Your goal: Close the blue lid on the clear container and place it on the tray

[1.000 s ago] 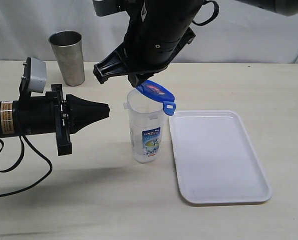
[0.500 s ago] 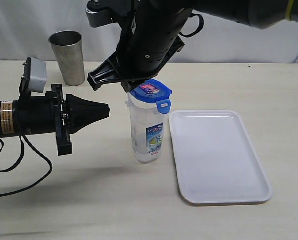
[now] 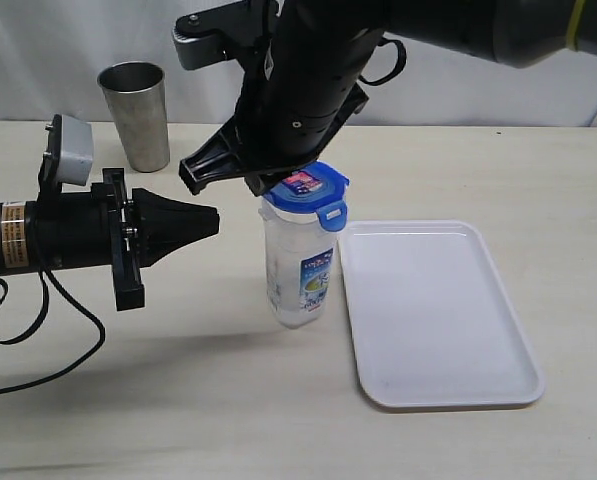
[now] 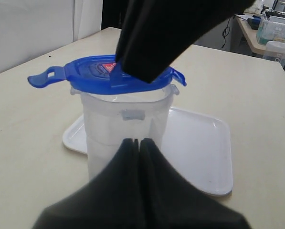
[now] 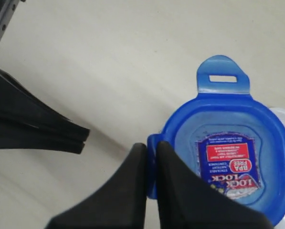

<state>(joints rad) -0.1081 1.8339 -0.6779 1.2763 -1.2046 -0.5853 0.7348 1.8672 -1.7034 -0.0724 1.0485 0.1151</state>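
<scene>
The clear container (image 3: 298, 270) stands on the table just left of the white tray (image 3: 433, 320). The blue lid (image 3: 308, 186) lies across its mouth, sticker up, with its flaps sticking out. My right gripper (image 3: 268, 184) comes down from above and is shut on the lid's edge flap (image 5: 152, 145). My left gripper (image 3: 214, 222) lies level to the container's left, shut and empty, its tip a short gap from the wall. In the left wrist view the lid (image 4: 92, 76) sits on the container (image 4: 118, 124) beyond the closed left gripper (image 4: 136, 141).
A grey steel tumbler (image 3: 138, 115) stands at the back left. The tray (image 4: 195, 143) holds nothing. The left arm's cable (image 3: 38, 330) loops over the table at the front left. A white backdrop closes off the far edge.
The right gripper has come down with the lid. The lid went from tilted above the rim to lying flat on the container's mouth. The left arm has not moved.
</scene>
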